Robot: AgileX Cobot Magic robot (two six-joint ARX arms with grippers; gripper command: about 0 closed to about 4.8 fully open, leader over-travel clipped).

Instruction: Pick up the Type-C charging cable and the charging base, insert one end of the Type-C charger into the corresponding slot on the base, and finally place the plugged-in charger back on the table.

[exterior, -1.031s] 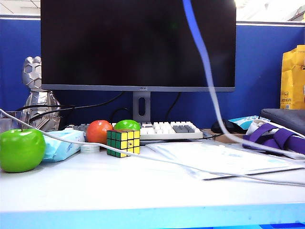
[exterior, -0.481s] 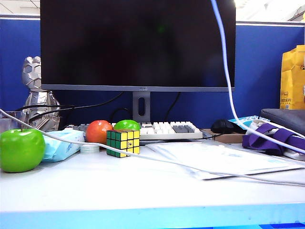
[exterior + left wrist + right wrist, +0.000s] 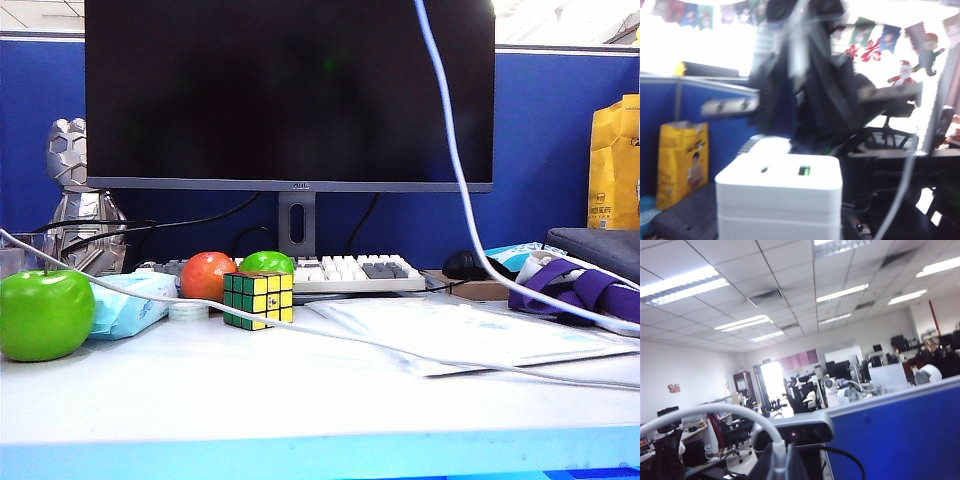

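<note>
The counter [image 3: 300, 400] carries a slack run of cable [image 3: 455, 170], which climbs out of the exterior view's top. The base [image 3: 780, 197] sits in the left pincer [image 3: 782, 220], ports facing outward. The right pincer [image 3: 782, 462] is clenched on the cable, which arches from its tips.

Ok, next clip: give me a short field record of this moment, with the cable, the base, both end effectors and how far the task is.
cable: white cable hangs from above the frame and trails over the table
base: white base held up off the table in the left end effector, ports facing out
left end effector: closed on the base
right end effector: raised, shut on the cable near its plug end
stage: both picked up, not yet plugged
</note>
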